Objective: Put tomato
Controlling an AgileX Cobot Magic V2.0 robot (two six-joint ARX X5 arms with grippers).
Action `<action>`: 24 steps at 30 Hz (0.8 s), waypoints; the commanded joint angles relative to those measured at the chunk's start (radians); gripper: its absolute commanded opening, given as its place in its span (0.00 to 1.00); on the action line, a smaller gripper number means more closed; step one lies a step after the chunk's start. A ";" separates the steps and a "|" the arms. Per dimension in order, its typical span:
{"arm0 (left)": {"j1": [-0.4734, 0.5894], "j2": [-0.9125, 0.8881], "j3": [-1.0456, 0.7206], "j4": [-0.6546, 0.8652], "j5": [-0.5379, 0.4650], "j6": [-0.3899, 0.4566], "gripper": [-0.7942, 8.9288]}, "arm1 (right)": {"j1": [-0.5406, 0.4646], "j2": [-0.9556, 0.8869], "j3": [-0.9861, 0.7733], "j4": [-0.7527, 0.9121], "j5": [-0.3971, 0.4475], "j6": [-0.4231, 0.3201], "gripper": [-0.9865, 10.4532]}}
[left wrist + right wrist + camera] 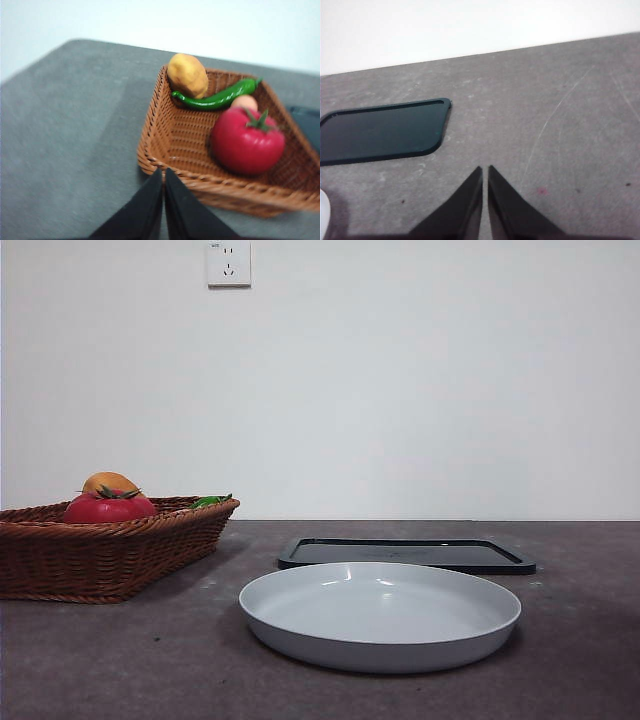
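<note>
The tomato, round, glossy red with a dark green stem, lies in a brown wicker basket at the table's left. My left gripper hangs shut above the table just outside the basket's near rim, a short way from the tomato. My right gripper is shut over bare table beside a black tray, holding nothing. Neither gripper appears in the front view.
The basket also holds a yellow-orange oval fruit, a green pepper and a pale item behind the tomato. A grey round plate sits front centre, the flat black tray behind it. A wall stands behind.
</note>
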 commanded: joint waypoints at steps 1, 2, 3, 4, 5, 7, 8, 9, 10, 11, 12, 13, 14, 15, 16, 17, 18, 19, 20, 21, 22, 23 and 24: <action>0.002 -0.002 -0.020 -0.009 0.000 -0.206 0.09 | 0.002 -0.003 -0.003 -0.011 -0.002 0.065 0.09; 0.002 -0.002 -0.020 -0.009 0.000 -0.228 0.09 | 0.002 -0.003 -0.003 -0.018 -0.005 0.079 0.09; 0.002 -0.002 -0.019 -0.010 0.001 -0.243 0.09 | 0.002 -0.003 -0.003 -0.021 -0.015 0.088 0.09; 0.002 -0.002 -0.017 -0.014 0.004 -0.259 0.09 | 0.002 -0.003 -0.002 -0.021 -0.033 0.097 0.09; 0.002 -0.002 -0.012 -0.021 0.008 -0.268 0.09 | 0.002 -0.003 -0.001 -0.021 -0.045 0.107 0.09; 0.002 -0.002 0.005 -0.045 0.013 -0.286 0.09 | 0.002 -0.003 0.006 -0.026 -0.055 0.128 0.09; 0.001 -0.002 0.015 -0.058 0.018 -0.298 0.09 | 0.002 -0.002 0.016 -0.037 -0.055 0.137 0.09; 0.001 -0.002 0.027 -0.070 0.026 -0.308 0.09 | 0.002 -0.002 0.029 -0.047 -0.055 0.147 0.09; 0.001 -0.002 0.038 -0.077 0.039 -0.313 0.09 | 0.002 -0.002 0.041 -0.059 -0.055 0.151 0.09; 0.001 -0.002 0.051 -0.085 0.051 -0.323 0.09 | 0.002 -0.002 0.059 -0.072 -0.055 0.150 0.09; 0.001 0.000 0.064 -0.093 0.058 -0.332 0.09 | 0.002 -0.002 0.075 -0.082 -0.056 0.151 0.09; 0.001 0.002 0.081 -0.105 0.066 -0.334 0.09 | 0.002 0.000 0.095 -0.094 -0.059 0.151 0.09; 0.001 0.003 0.100 -0.120 0.069 -0.335 0.09 | 0.002 0.002 0.118 -0.110 -0.063 0.151 0.09; 0.001 0.008 0.117 -0.135 0.069 -0.335 0.09 | 0.002 0.007 0.142 -0.124 -0.066 0.151 0.09; 0.001 0.013 0.140 -0.157 0.069 -0.335 0.09 | 0.002 0.016 0.171 -0.143 -0.068 0.151 0.09; 0.001 0.020 0.165 -0.178 0.069 -0.334 0.09 | 0.002 0.027 0.203 -0.163 -0.072 0.151 0.09; 0.001 0.028 0.186 -0.193 0.074 -0.331 0.09 | 0.002 0.040 0.229 -0.176 -0.078 0.150 0.09; 0.001 0.039 0.211 -0.210 0.080 -0.328 0.09 | 0.002 0.058 0.261 -0.192 -0.084 0.150 0.09; 0.001 0.052 0.238 -0.227 0.093 -0.323 0.09 | 0.002 0.078 0.294 -0.208 -0.089 0.148 0.09; 0.001 0.064 0.260 -0.238 0.108 -0.317 0.09 | 0.002 0.097 0.321 -0.219 -0.099 0.141 0.09; 0.001 0.081 0.288 -0.253 0.130 -0.303 0.09 | 0.002 0.122 0.356 -0.234 -0.116 0.126 0.09; 0.001 0.100 0.317 -0.272 0.153 -0.285 0.09 | 0.002 0.149 0.390 -0.251 -0.134 0.112 0.09; 0.001 0.119 0.343 -0.292 0.169 -0.269 0.09 | 0.002 0.174 0.421 -0.270 -0.150 0.098 0.09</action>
